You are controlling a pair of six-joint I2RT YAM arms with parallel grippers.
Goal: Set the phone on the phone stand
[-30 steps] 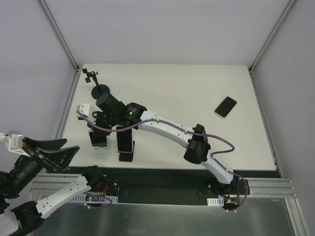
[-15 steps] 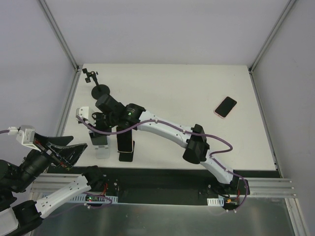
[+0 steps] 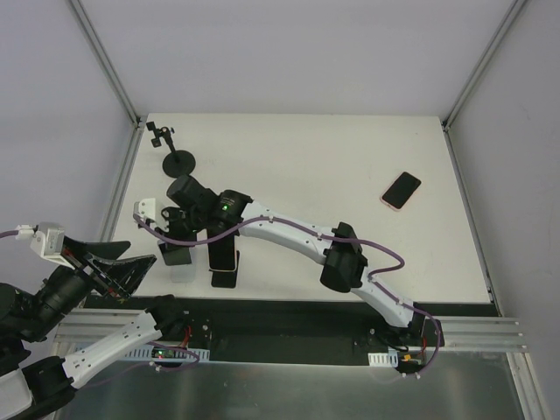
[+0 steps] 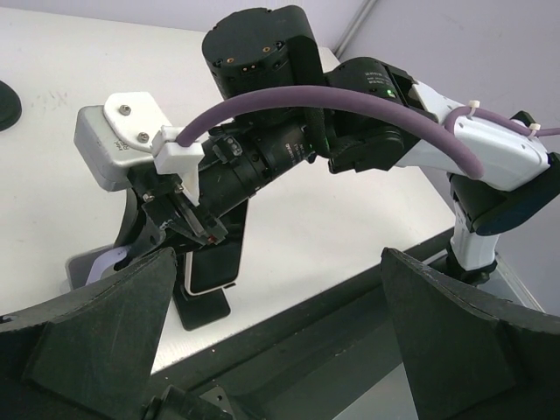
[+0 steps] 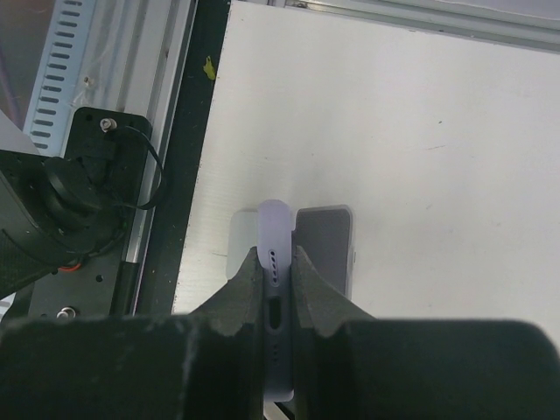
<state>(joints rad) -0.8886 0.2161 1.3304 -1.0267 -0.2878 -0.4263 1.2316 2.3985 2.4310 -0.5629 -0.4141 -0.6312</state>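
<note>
our right pincer (image 5: 275, 258) has sunk toward the table (image 5: 437, 131), clamped on the phone (image 5: 273, 223), nearing the stand (image 5: 241, 236); left pincer (image 4: 276, 262) gapes apart.

The table (image 3: 350, 166) is plain white with faint grey scuffs. The phone (image 5: 274, 229) in the right tool (image 5: 275, 262) has a pale lavender case with a row of small dark holes along its edge, and the tool's fingers are black. A second phone (image 3: 401, 190) shows a black face and pink rim. The right arm (image 3: 296, 235) is white with black joints, a purple cable (image 4: 332, 94) and a green light (image 3: 225, 206).
</note>
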